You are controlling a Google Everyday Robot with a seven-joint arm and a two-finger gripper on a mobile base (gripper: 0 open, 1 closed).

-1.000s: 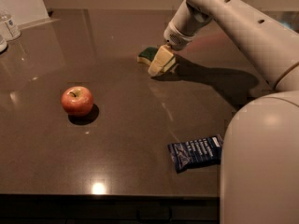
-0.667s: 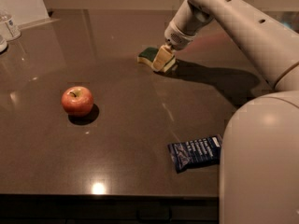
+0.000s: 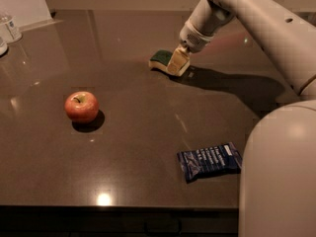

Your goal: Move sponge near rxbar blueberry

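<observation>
The sponge [image 3: 160,59], dark green on top with pale yellow foam below, lies on the dark table [image 3: 138,132] at the back centre. My gripper [image 3: 178,62] comes down from the upper right, and its cream pads sit at the sponge's right end, covering that end. The rxbar blueberry [image 3: 210,161], a flat navy wrapper with white print, lies at the front right, well apart from the sponge and close to my white base [image 3: 279,177].
A red apple [image 3: 81,106] stands at the left middle of the table. A small clear container [image 3: 11,27] and a white panel [image 3: 22,3] are at the back left. The table's front edge runs along the bottom.
My gripper has shifted slightly right and back, closing onto the sponge's right end. The sponge has moved slightly right; the apple and bar have not moved.
</observation>
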